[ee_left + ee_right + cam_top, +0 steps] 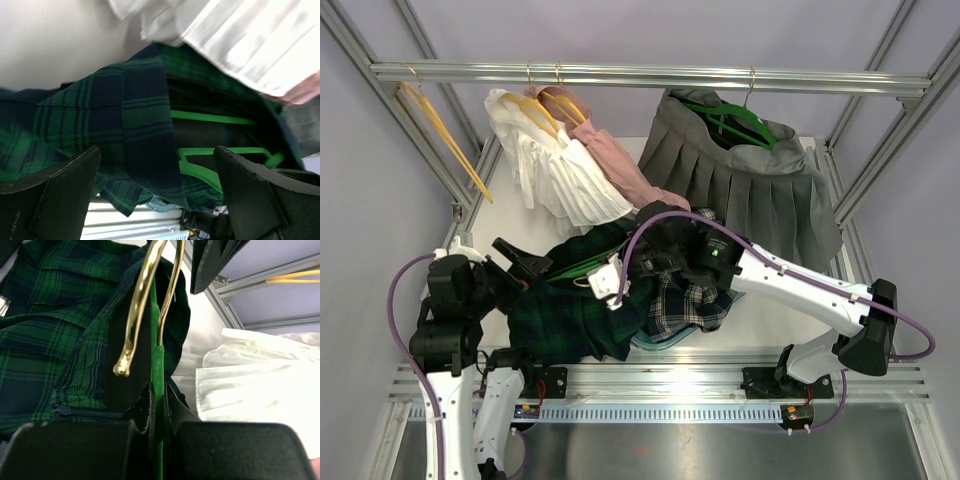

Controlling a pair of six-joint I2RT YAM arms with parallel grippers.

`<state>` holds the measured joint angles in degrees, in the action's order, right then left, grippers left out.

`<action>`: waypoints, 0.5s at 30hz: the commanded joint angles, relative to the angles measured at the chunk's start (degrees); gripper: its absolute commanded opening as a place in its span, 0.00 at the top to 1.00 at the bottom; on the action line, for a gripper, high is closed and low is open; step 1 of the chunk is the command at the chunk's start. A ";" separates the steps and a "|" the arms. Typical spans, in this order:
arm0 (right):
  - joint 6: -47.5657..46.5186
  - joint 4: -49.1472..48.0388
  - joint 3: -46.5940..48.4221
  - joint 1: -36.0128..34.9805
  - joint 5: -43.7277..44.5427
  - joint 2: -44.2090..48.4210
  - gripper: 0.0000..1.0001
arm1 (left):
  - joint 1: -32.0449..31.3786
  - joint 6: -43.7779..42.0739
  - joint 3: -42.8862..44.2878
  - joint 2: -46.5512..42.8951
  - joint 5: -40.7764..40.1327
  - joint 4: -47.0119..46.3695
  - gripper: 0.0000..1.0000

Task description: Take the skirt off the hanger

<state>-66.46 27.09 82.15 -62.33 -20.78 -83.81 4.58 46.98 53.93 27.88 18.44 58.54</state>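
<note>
Skirt [565,325] spreads left-right; waist seemingly rearward on hanger [156,370].

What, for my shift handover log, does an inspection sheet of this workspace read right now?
Surface: white table, largely covered by garments near the arms.
Job's things: plaid skirt hangs over the table, green hanger inside it, gold hook sticking out.
Clutter: checked garment beside the plaid skirt.
Grippers: right gripper shut on the green hanger; left gripper open above the plaid skirt.
Cables: purple cable arcs over the garments.
Surroundings: rail carries grey skirt, white skirt, pink garment, bare yellow hanger.
</note>
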 commanded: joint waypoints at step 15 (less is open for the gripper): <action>-4.03 -8.81 -3.93 -2.98 5.66 5.15 1.00 | -1.85 -8.74 -8.31 4.37 -0.15 -2.29 0.53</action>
<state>-69.63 24.99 77.10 -64.60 -15.84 -82.72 3.84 41.41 46.50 31.22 18.83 58.59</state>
